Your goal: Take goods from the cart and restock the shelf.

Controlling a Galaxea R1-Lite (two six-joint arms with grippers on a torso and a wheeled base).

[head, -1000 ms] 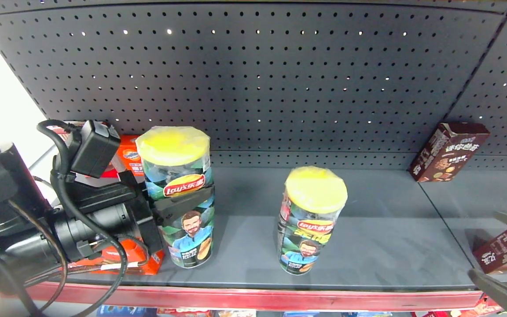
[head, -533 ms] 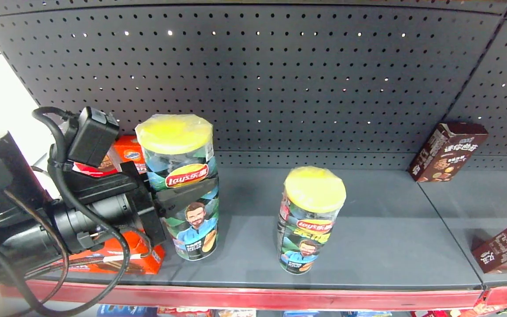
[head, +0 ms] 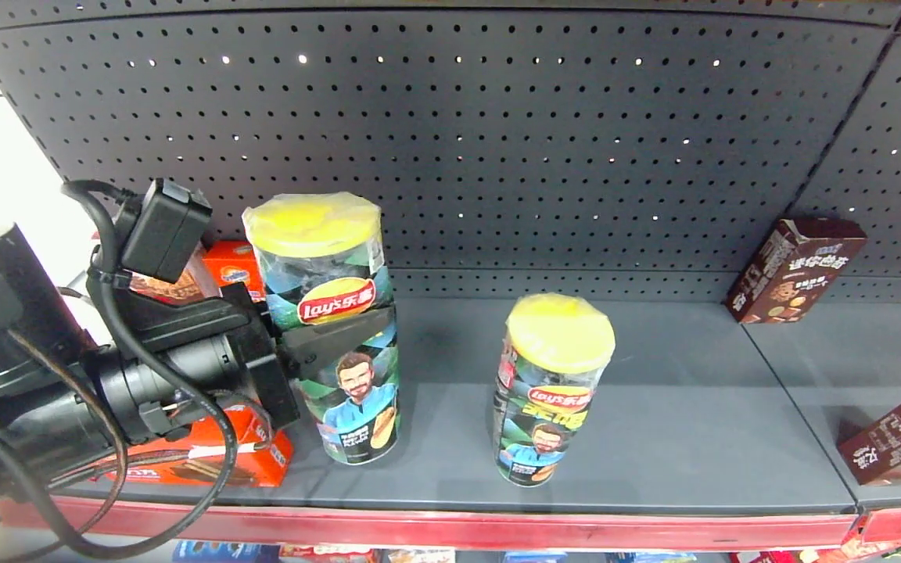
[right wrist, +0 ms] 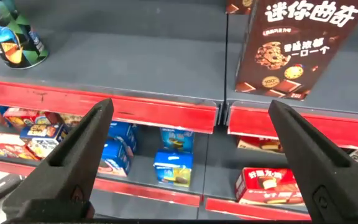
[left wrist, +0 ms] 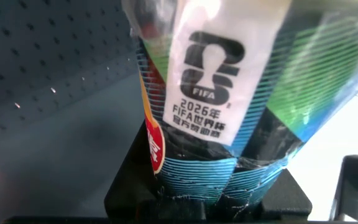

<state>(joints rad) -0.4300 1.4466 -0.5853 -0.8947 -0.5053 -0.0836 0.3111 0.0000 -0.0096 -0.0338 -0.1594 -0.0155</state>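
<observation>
Your left gripper [head: 329,344] jaws clamp the chip can [head: 353,407] upright near the shelf [head: 654,446] front edge, matching the second can [head: 552,391]; the right gripper [right wrist: 191,106] jaws gape wide.

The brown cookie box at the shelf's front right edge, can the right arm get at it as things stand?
Probably yes. The right claw is open and empty, facing the shelf, and the brown cookie box sits at the front edge with nothing between them.
</observation>
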